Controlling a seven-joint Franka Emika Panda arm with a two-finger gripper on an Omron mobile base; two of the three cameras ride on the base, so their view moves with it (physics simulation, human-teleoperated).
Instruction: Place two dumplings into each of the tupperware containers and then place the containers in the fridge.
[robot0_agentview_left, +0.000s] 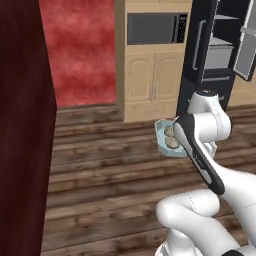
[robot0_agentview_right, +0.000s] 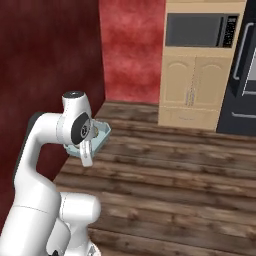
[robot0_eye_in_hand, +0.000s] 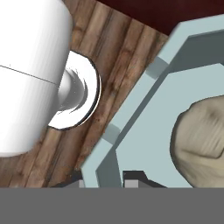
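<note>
No writing can be read anywhere. The arm is folded back, wrist level above the wooden floor (robot0_agentview_left: 110, 165). The gripper (robot0_eye_in_hand: 111, 177) is clenched on the rim of the tupperware container (robot0_eye_in_hand: 144, 131), dumplings (robot0_agentview_left: 171, 137) resting inside just beyond its fingertips. The fridge (robot0_agentview_left: 205, 45) stands well ahead, door open.

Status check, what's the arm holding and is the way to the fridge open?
Pincer shut on container rim. Dumplings inside, carried above floor. Fridge ahead, door open. Nothing seen between.
</note>
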